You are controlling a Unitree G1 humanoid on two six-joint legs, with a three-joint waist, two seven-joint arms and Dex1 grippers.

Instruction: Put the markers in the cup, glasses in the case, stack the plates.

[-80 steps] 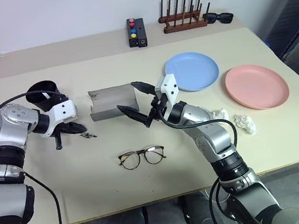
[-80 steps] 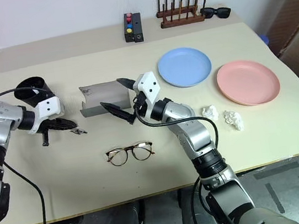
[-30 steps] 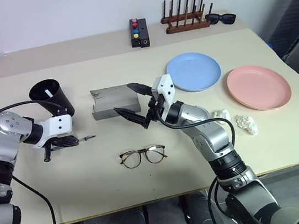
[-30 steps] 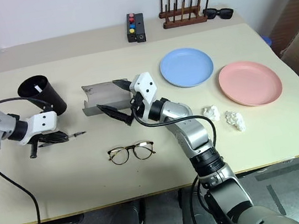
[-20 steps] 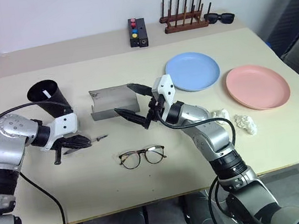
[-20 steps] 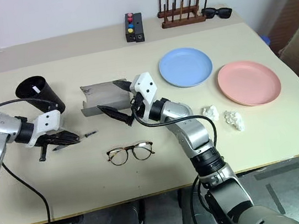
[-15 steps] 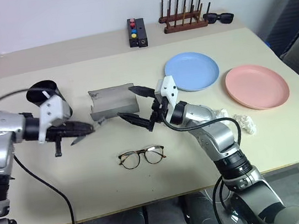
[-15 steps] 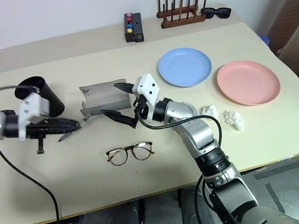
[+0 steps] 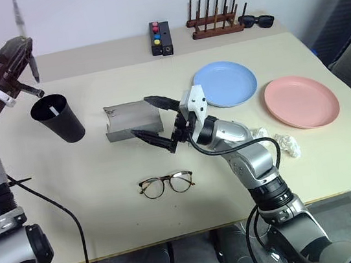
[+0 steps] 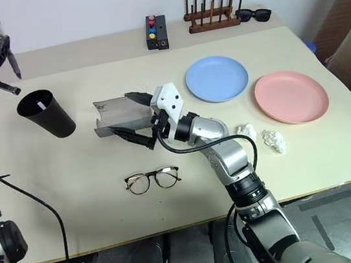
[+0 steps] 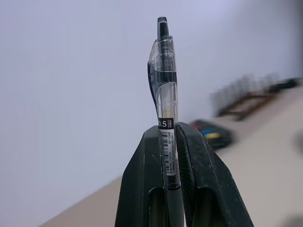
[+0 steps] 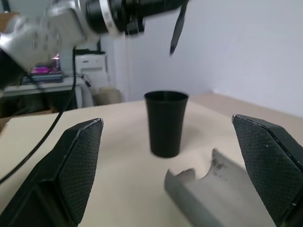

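Note:
My left gripper (image 9: 15, 54) is raised high at the far left, above and behind the black cup (image 9: 59, 120), shut on a dark marker (image 11: 165, 90) that stands upright between its fingers. A white marker (image 9: 53, 110) sits inside the cup. The grey case (image 9: 128, 120) lies open at the table's middle, and my right gripper (image 9: 142, 116) hovers open at its right end with nothing between its fingers. The glasses (image 9: 166, 184) lie folded in front of the case. The blue plate (image 9: 225, 83) and the pink plate (image 9: 301, 101) lie side by side at the right.
A wooden rack (image 9: 214, 19), black sunglasses (image 9: 256, 21) and a black box with coloured buttons (image 9: 160, 37) stand along the far edge. Crumpled white paper (image 9: 288, 144) lies in front of the pink plate.
My left gripper has lifted the dark marker from just above the table to well above the cup and turned it upright. The right gripper has stayed by the case.

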